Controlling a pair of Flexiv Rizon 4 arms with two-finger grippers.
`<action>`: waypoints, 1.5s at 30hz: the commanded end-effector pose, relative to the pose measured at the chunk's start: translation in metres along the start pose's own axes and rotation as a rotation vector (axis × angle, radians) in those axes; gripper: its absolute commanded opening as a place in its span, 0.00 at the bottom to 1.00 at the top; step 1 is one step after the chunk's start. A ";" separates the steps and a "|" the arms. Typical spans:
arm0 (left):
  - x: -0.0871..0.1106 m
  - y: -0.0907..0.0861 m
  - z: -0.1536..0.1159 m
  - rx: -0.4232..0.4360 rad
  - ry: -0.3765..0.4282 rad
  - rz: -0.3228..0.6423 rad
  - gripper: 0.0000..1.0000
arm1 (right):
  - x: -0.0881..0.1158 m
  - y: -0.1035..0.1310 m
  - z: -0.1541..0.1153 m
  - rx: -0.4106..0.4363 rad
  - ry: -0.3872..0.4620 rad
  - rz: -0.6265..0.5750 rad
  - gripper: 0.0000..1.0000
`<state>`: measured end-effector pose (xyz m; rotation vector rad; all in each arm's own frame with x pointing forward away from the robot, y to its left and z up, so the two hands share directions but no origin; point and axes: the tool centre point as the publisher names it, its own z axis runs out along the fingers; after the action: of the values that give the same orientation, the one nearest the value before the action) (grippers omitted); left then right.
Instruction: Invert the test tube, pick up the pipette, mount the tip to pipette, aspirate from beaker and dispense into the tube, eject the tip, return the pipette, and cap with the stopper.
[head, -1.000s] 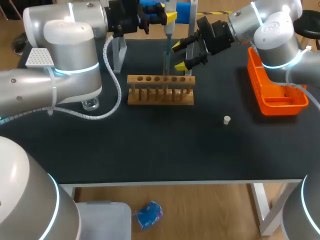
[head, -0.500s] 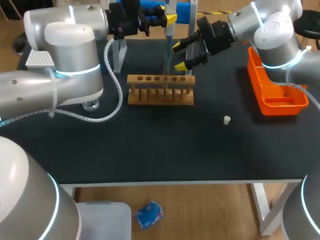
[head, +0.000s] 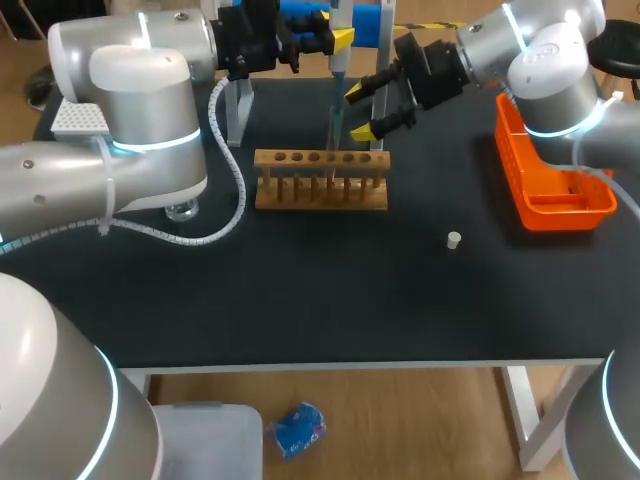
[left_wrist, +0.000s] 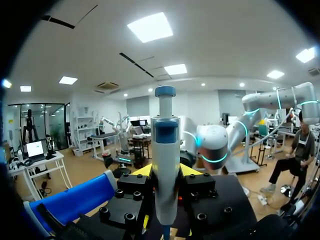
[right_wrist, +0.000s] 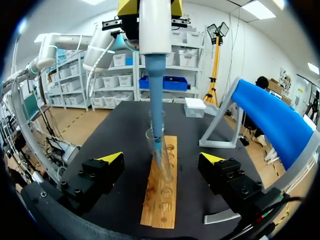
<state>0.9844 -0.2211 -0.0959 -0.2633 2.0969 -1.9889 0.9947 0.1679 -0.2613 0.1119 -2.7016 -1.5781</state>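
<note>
- Yellow tips of the left gripper (left_wrist: 165, 172) are clamped on the pipette (left_wrist: 165, 165) from both sides, barrel upright, plunger at 12 o'clock
- Follow the shaft down: long axis is vertical, and in the right wrist view its tip (right_wrist: 157, 142) sits inside the mouth of the clear test tube (right_wrist: 162, 170)
- That tube stands upright in the wooden rack (head: 320, 190), near the rack's middle
- So the relation that matters is tip-in-tube, straight down at 6 o'clock from the left gripper; I'd judge dispensing is the step in hand
- Right gripper (right_wrist: 161, 159) has its fingers spread wide, one each side of the tube and touching nothing
- In the head view the right gripper (head: 358, 111) sits at 3 o'clock of the tube, just beside it
- White stopper (head: 453, 239) lies alone at 5 o'clock from the rack; the right arm is nearer
- Beaker (head: 182, 209) at 9 o'clock, partly under the left arm
- Orange bin (head: 555, 205) at 3 o'clock, well apart
</note>
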 end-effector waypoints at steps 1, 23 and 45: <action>0.001 0.001 0.001 0.005 -0.007 0.001 0.00 | 0.007 0.009 -0.025 0.004 -0.008 -0.011 1.00; 0.001 0.001 0.001 0.005 -0.007 0.001 0.00 | 0.022 0.102 -0.136 0.052 0.019 -0.155 1.00; 0.001 0.001 0.001 0.005 -0.007 0.001 0.00 | 0.007 0.211 -0.158 -0.025 0.024 -0.214 1.00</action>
<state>0.9843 -0.2211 -0.0959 -0.2635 2.0964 -1.9890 0.9788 0.1258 -0.0089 0.4131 -2.7340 -1.6573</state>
